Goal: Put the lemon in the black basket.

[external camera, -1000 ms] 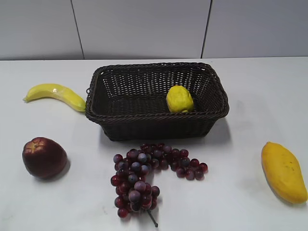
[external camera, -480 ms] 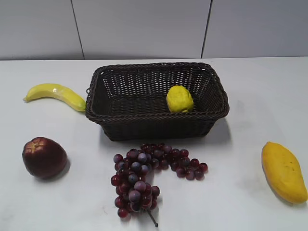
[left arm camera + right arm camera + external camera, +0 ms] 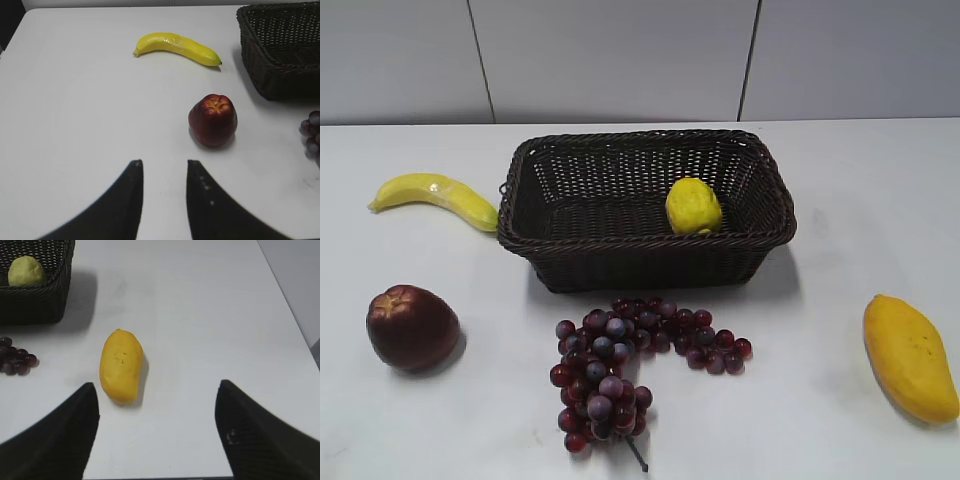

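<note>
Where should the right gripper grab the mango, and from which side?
Across its narrow middle, coming from above. The mango lies flat on the table, long axis running away from the right gripper, so its open fingers would probably span the short width; the tapered ends look likelier to slip.

Colours here: bright yellow lemon (image 3: 693, 206) with bumpy skin, sitting in a dark brown-black woven basket (image 3: 620, 262). Banana (image 3: 435, 197) on the far left is pale yellow, apple (image 3: 411, 326) deep red, grapes (image 3: 625, 365) a purple-red mix, mango (image 3: 908, 356) on the right orange-yellow. Table (image 3: 840, 200) plain white, wall grey.
</note>
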{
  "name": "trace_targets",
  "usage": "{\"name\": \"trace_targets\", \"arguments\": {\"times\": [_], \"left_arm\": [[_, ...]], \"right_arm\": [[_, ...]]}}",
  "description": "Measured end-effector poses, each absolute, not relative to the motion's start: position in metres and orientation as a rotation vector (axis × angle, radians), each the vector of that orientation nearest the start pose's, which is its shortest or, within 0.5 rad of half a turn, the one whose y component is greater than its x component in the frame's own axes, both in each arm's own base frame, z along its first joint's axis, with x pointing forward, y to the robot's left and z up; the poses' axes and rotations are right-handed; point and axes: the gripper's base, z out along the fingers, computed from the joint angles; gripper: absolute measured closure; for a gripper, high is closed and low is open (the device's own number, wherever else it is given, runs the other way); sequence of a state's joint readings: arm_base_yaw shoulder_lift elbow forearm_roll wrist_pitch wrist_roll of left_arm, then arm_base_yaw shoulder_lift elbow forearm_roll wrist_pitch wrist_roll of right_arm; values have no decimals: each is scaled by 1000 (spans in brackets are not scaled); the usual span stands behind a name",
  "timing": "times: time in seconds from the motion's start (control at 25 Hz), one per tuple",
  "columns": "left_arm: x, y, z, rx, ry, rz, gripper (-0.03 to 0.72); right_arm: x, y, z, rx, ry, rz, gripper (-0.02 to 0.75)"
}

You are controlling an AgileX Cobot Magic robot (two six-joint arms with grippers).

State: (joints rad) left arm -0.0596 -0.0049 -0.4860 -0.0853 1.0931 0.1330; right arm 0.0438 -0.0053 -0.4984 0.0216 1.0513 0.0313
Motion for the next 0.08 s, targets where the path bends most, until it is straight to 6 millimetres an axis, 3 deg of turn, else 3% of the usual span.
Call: {"name": "trace_targets", "arguments": {"times": [0.08], "left_arm": [[-6, -7, 271, 205, 2073, -58, 452]], "right_arm": [[-5, 2, 278, -14, 2032, 74, 148]]}}
